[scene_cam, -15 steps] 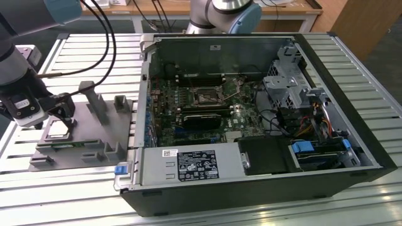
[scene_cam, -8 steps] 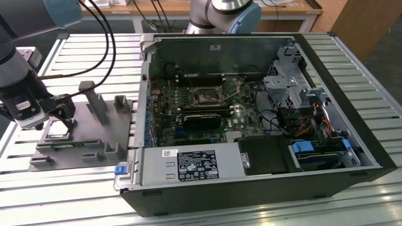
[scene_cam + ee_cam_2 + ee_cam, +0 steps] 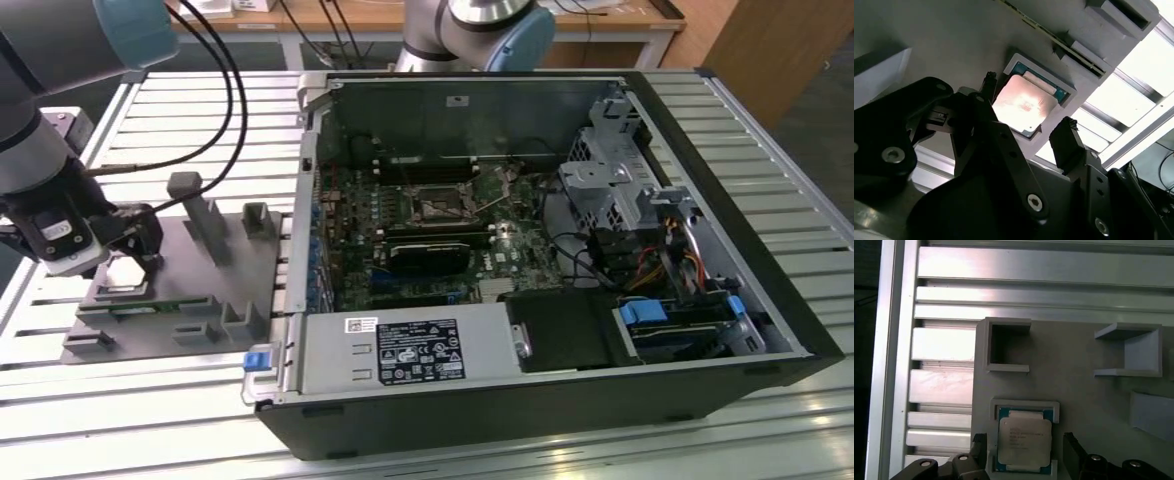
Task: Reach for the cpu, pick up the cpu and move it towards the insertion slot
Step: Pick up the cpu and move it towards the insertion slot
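The cpu (image 3: 126, 272) (image 3: 1024, 106) (image 3: 1024, 441), a flat silvery square chip, lies in a pale-rimmed recess on the grey fixture plate (image 3: 180, 290) at the exterior view's left. My gripper (image 3: 128, 262) (image 3: 1028, 102) (image 3: 1025, 449) hovers right over it, open. In both wrist views one black finger (image 3: 979, 447) stands on one side of the chip and the other finger (image 3: 1072, 447) on the opposite side, each with a small gap. The insertion slot (image 3: 438, 205) is the dark square socket on the green board inside the open computer case.
The open computer case (image 3: 747, 300) fills the exterior view's middle and right, with drive cages and cables. Upright grey fixture blocks (image 3: 203, 215) stand on the plate close to the gripper. All rests on a slatted metal table (image 3: 160, 410). Another arm's base (image 3: 474, 30) stands behind the case.
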Robot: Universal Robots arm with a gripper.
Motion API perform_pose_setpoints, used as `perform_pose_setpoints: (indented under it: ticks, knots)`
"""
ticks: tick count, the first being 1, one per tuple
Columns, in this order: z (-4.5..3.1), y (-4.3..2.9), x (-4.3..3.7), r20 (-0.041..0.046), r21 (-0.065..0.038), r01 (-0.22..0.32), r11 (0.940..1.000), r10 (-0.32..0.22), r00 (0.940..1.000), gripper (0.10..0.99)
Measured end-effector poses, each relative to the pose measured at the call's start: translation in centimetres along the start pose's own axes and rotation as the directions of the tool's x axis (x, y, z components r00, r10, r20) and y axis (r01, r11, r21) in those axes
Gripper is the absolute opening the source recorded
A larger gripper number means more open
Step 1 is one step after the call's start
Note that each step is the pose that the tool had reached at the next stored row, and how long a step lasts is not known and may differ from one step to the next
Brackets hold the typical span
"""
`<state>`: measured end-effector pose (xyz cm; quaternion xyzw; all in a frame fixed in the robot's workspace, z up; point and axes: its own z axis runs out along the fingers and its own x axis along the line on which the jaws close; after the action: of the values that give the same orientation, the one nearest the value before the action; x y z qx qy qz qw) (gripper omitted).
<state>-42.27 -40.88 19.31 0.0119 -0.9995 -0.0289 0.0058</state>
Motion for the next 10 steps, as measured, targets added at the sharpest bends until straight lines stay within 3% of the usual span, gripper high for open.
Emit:
perform_pose_setpoints:
  ticks: [4, 10]
  knots:
    - [0.37, 0.07, 0.03, 0.0002, -0.007, 0.0, 1.0, 0.0, 1.0, 0.706]
    - [0.83, 0.16, 0.08, 0.0002, -0.008, 0.0, 1.0, 0.0, 1.0, 0.706]
